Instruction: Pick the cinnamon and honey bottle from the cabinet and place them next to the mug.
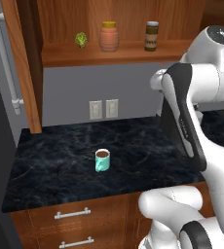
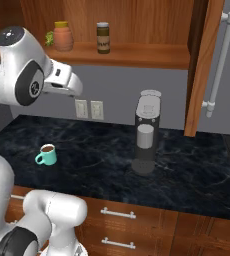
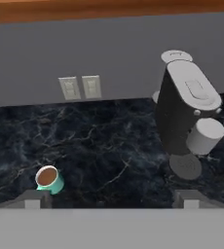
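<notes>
The cinnamon (image 1: 152,36) (image 2: 103,38) and the orange honey bottle (image 1: 109,36) (image 2: 63,36) stand upright on the shelf of the open wooden cabinet (image 1: 133,51) (image 2: 142,56), the honey bottle to the left. Below them, the teal mug (image 1: 102,159) (image 2: 47,155) (image 3: 49,179) of dark liquid sits on the black marble counter. My gripper (image 3: 111,200) hangs open above the counter, about level with the shelf, its fingertips (image 3: 33,199) wide apart with nothing between them. The mug lies low on the left in the hand view.
A grey and black coffee machine (image 2: 147,135) (image 3: 187,121) stands on the counter to the right of the mug. A small green item (image 1: 81,40) sits at the shelf's left end. Two wall outlets (image 1: 104,109) are on the grey backsplash. The cabinet door (image 2: 204,65) hangs open at the right.
</notes>
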Available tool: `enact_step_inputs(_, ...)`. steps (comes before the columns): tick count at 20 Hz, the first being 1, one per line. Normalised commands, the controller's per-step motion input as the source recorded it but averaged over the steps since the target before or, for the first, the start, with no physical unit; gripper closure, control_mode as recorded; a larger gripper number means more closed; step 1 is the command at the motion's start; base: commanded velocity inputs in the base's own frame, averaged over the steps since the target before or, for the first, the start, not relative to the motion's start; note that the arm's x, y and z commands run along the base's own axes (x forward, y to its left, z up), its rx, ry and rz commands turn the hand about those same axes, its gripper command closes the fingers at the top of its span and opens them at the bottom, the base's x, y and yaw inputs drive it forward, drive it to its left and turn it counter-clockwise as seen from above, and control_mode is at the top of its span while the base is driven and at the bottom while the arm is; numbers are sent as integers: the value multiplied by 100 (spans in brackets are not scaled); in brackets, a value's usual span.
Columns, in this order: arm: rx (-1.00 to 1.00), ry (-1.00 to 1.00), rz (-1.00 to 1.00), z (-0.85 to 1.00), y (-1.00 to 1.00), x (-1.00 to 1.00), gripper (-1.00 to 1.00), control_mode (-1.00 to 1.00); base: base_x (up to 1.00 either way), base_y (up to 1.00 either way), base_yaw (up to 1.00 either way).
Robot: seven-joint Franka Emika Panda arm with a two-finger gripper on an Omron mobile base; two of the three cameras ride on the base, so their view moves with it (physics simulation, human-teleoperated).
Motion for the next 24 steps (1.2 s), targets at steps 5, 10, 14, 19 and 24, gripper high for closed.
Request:
enact_step_inputs(5,-2,-32,-5,83,0,-5,-100,-100,0,0,0)
enact_step_inputs(10,-1,-28,-3,70,4,6,-100,-100,0,0,0)
enact_step_inputs(14,-1,-27,0,53,7,29,-100,-100,0,0,0)
enact_step_inputs(19,0,-4,6,23,-9,26,-100,-100,0,0,0)
enact_step_inputs(24,4,11,19,0,-27,11,-100,-100,0,0,0)
